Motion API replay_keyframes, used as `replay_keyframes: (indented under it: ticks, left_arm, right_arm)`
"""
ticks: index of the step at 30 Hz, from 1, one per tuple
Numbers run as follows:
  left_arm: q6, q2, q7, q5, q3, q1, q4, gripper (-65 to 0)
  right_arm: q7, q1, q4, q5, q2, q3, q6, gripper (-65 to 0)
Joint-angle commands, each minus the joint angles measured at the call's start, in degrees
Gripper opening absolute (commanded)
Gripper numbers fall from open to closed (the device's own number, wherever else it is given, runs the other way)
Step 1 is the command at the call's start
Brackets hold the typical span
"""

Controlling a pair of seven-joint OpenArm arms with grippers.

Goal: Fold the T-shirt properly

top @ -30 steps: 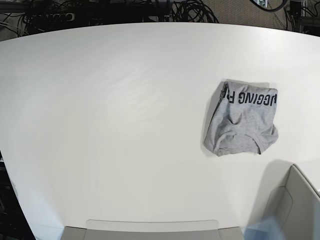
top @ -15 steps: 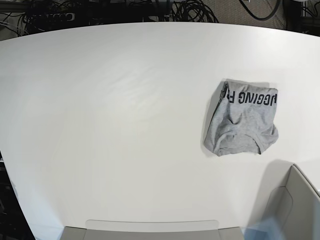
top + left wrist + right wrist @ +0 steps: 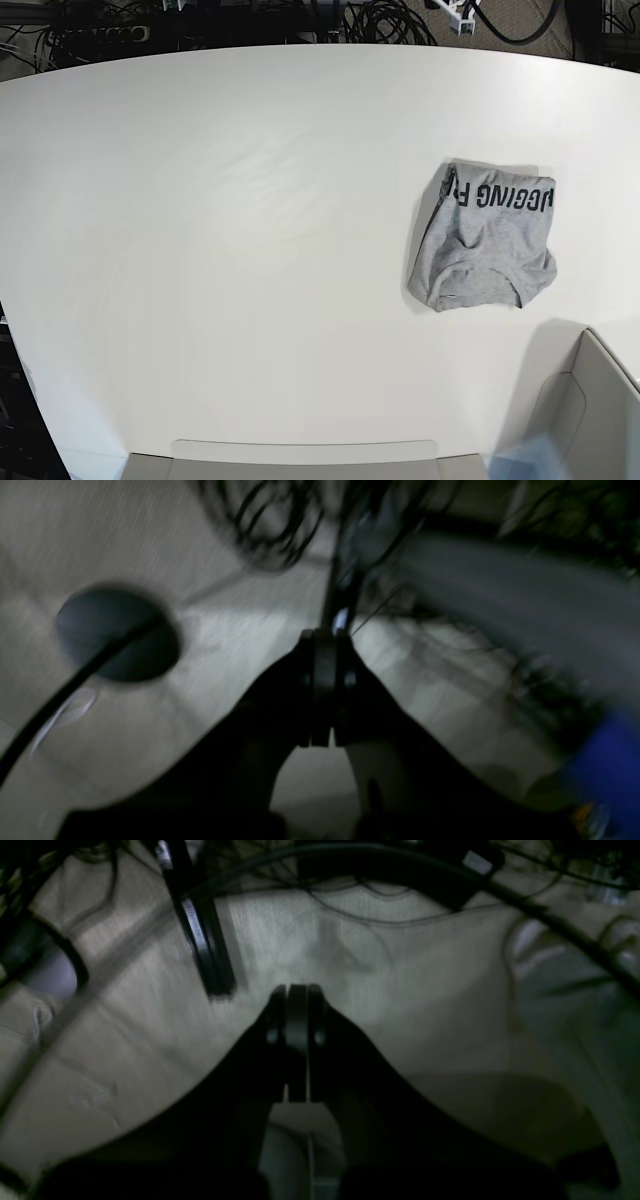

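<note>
The T-shirt (image 3: 482, 236) is seen in the base view, folded small, on the white table (image 3: 230, 250). In the left wrist view the left gripper (image 3: 325, 690) is clenched on nothing. In the right wrist view the right gripper (image 3: 296, 1040) is likewise clenched, empty.

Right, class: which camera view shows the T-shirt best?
The base view: the T-shirt lies whole, folded small, on the white table. Neither wrist view shows it; each shows only shut jaws over floor and cables.
</note>
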Motion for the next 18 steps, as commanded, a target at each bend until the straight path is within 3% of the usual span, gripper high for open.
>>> replay_keyframes:
  ticks: [1,3,8,18]
  left_arm:
    - [-0.27,0.26,0.03,0.19,-0.01,0.27,-0.08,-65.0]
    - [-0.27,1.58,0.03,0.19,-0.01,-0.26,-0.08,-64.4]
    - [-0.27,2.55,-0.50,0.27,0.08,-0.26,-0.08,-58.5]
    - [-0.27,-0.18,-0.06,0.19,0.08,-1.49,-0.08,-56.8]
  right_arm:
    - [3.46,1.00,0.34,0.02,0.92,0.04,-0.01,-65.0]
    - [6.54,2.85,0.34,0.02,1.28,-0.05,-0.01,-65.0]
    - [6.89,3.90,0.34,-0.07,2.33,-0.05,-0.01,-65.0]
    - [6.71,4.69,0.34,0.02,1.72,-0.05,-0.10,-65.0]
